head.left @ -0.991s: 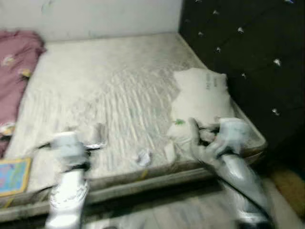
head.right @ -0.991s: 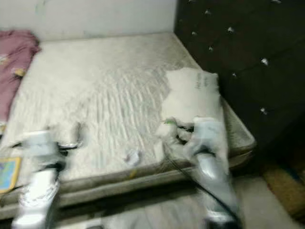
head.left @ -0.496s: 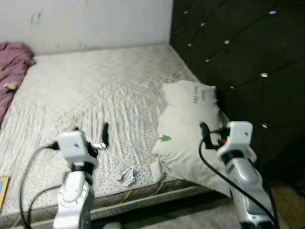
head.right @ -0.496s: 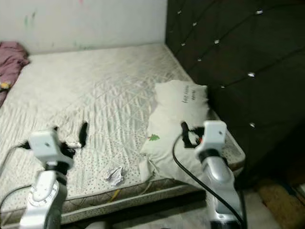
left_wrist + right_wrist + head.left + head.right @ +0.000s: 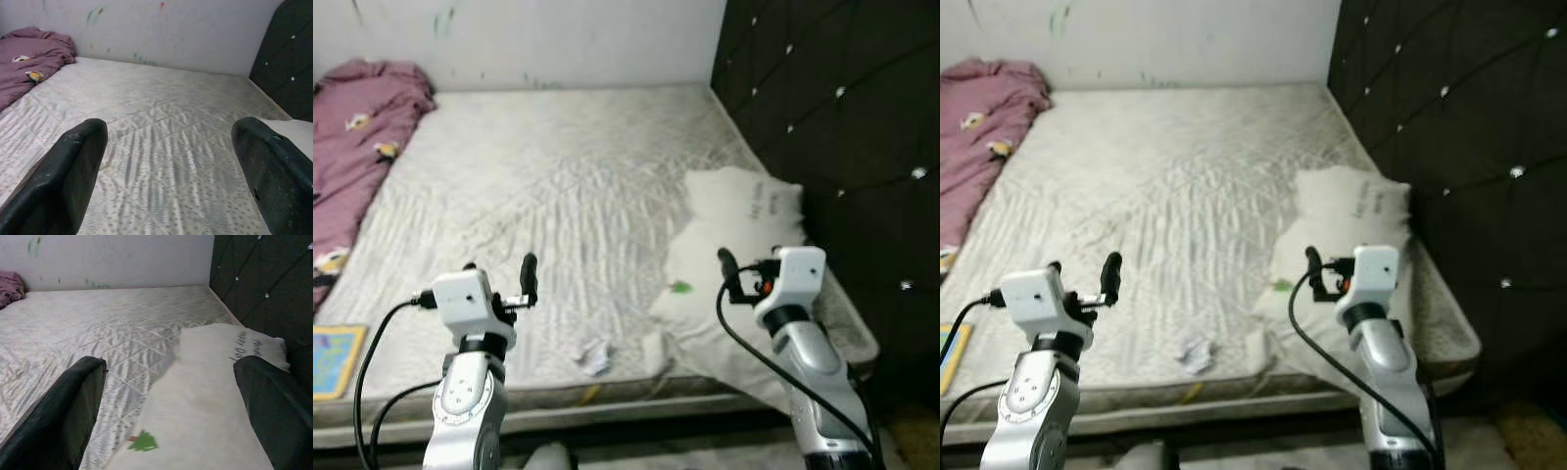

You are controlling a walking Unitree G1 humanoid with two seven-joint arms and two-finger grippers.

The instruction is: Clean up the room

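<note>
On the bare quilted grey mattress [image 5: 558, 186], a white pillow with a small green tree print [image 5: 734, 245] is lying against the dark tufted headboard [image 5: 842, 127], and a crumpled scrap of white paper [image 5: 595, 358] is sitting near the front edge. The left gripper [image 5: 166, 171] is hovering with fingers spread wide; the right gripper [image 5: 171, 406] is hovering over the pillow, likewise spread (neither is gripping anything). A rumpled pink blanket [image 5: 357, 137] is lying at the mattress's far left.
</note>
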